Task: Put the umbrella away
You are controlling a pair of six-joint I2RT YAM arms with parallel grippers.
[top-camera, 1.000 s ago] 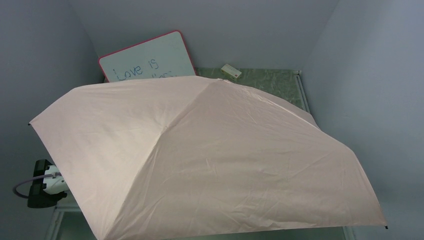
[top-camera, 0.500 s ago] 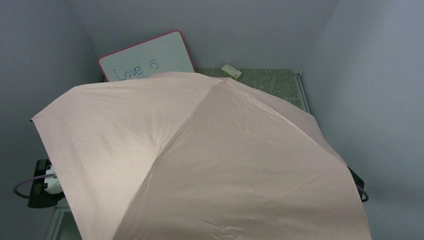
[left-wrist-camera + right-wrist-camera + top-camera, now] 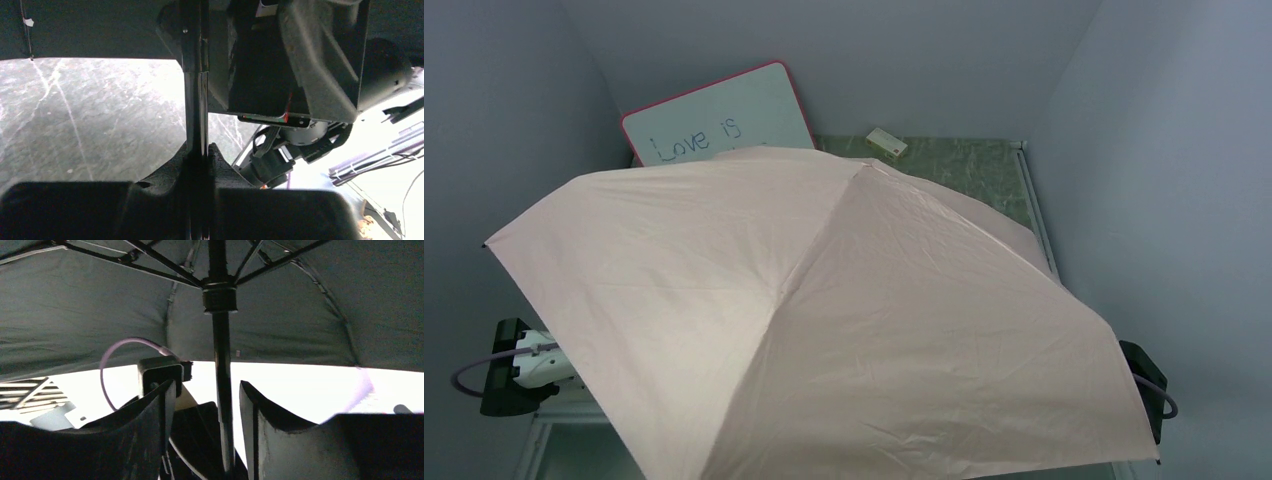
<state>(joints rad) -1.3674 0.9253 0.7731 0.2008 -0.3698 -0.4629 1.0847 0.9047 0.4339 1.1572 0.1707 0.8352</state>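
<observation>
Spanning the surface (image 3: 964, 160) from 8 to 4 o'clock, umbrella (image 3: 824, 320) stands fully open. Left jaws clenched on its shaft (image 3: 196, 115); right jaws released, straddling it untouched. Judged early: collapsing, folding, strapping all remain.

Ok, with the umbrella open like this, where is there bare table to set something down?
From above, only the far right corner of the table is bare, between the cream block, the right rail and the edge of the umbrella. Under the canopy, bare marble lies beside the shaft. The shaft is crowded: left gripper shut on it, right gripper open around it.
</observation>
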